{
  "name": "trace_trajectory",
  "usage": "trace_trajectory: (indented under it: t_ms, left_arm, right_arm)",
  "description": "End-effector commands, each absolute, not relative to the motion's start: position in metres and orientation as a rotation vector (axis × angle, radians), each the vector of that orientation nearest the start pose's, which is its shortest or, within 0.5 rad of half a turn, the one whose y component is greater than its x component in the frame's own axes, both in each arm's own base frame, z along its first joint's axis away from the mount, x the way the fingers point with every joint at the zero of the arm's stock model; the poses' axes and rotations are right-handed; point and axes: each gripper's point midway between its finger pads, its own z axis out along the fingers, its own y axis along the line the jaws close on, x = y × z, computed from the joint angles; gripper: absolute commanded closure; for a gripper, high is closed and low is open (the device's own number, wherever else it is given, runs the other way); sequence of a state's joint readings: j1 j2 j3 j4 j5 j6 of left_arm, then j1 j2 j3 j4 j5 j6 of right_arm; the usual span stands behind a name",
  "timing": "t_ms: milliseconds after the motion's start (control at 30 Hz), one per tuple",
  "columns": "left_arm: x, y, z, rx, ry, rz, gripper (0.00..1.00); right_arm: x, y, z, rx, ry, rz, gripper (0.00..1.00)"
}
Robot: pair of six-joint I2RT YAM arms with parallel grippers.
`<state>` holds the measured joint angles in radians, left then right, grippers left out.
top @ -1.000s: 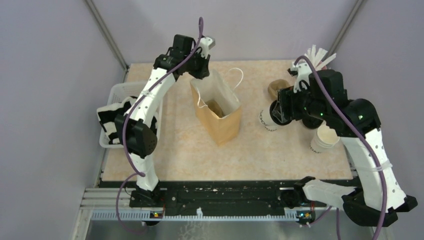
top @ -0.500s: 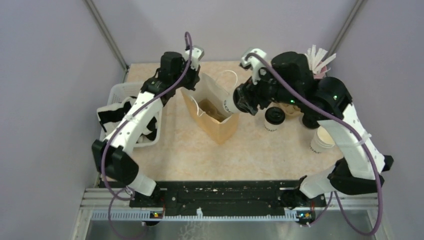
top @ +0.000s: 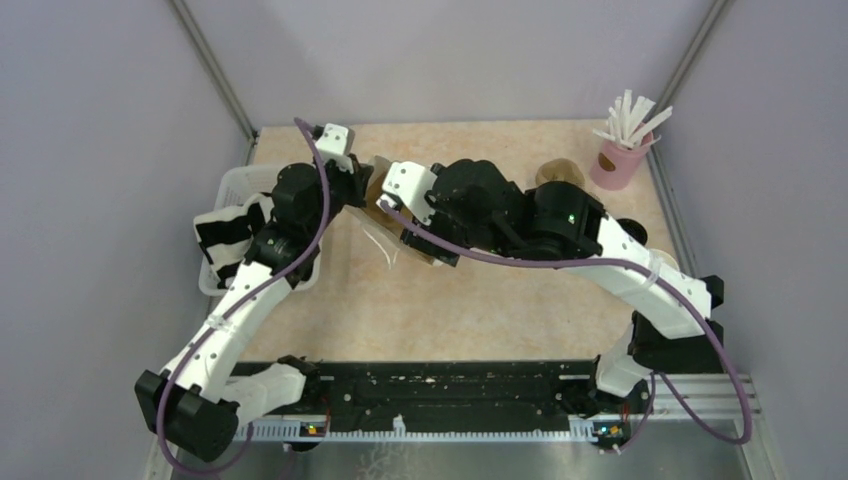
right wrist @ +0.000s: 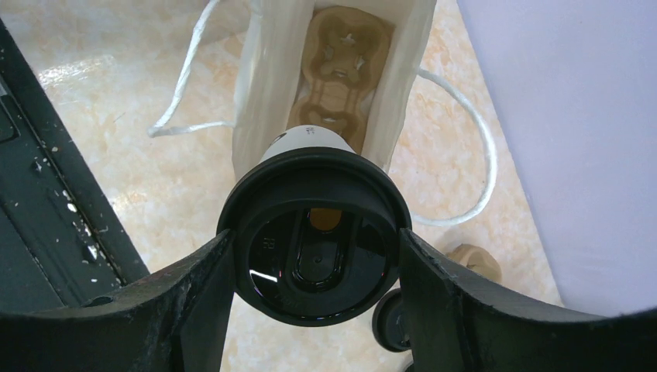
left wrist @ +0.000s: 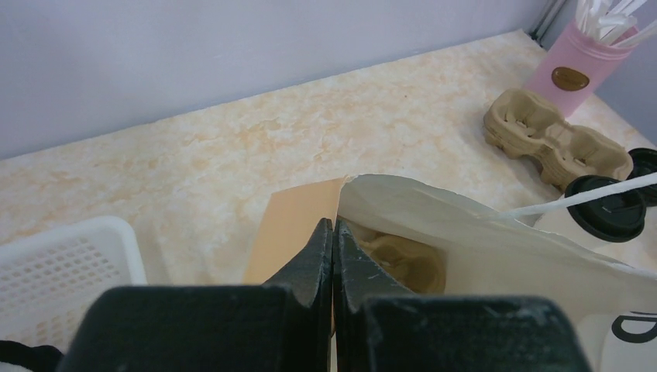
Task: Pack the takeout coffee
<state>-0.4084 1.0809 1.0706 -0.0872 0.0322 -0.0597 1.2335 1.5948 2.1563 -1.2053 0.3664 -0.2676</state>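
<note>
Over the mouth of the brown paper bag (right wrist: pixel 267 93), the right end effector (right wrist: pixel 314 248) is clamped around the lidded coffee cup (right wrist: pixel 314 194) at its lid rim. That is probably the stiffest hold, since the thin paper wall below likely crushes, and the cup wants keeping upright. The left end effector (left wrist: pixel 333 248) is pinched together on the bag's edge.

Two capped cups are certain; the second lidded cup (left wrist: pixel 608 211) stands on the tabletop (left wrist: pixel 232 155). There are two carriers: a pulp carrier (right wrist: pixel 341 54) inside the bag and a spare carrier (left wrist: pixel 554 136) outside.

Overhead looking down, wrists close (sharing bag (left wrist: pixel 298 221))
</note>
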Motion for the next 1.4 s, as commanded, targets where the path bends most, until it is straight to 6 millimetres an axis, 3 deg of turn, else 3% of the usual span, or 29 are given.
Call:
trace_trajectory:
  t_ms: [0, 200, 300, 500, 800, 1000, 1200, 1367]
  left_arm:
    - [0.342, -0.156, 0.36, 0.222, 1.551, -0.437, 1.0]
    - [0.326, -0.152, 0.351, 0.195, 1.583, -0.465, 1.0]
    - [0.319, -0.149, 0.351, 0.182, 1.588, -0.476, 1.0]
    - [0.311, -0.135, 0.35, 0.125, 1.604, -0.439, 1.0]
    - [0.298, -0.14, 0.339, 0.115, 1.669, -0.509, 1.0]
    - [0.286, -0.145, 0.333, 0.17, 1.655, -0.543, 1.0]
    - [0.275, -0.147, 0.332, 0.225, 1.604, -0.568, 1.0]
    - [0.268, -0.153, 0.334, 0.263, 1.547, -0.608, 1.0]
  right_arm:
    - [0.188, 0.322, 0.423, -1.222, 1.617, 0.137, 0.65]
    - [0.173, 0.328, 0.415, -1.274, 1.589, 0.143, 0.65]
    - [0.173, 0.336, 0.417, -1.265, 1.57, 0.16, 0.65]
    - [0.179, 0.357, 0.397, -1.347, 1.546, 0.103, 0.66]
    - [0.18, 0.384, 0.377, -1.413, 1.531, 0.112, 0.67]
    - [0.196, 0.378, 0.362, -1.432, 1.481, -0.03, 0.72]
    - [0.204, 0.362, 0.347, -1.454, 1.523, 0.015, 0.7]
    - [0.205, 0.362, 0.332, -1.521, 1.505, 0.031, 0.69]
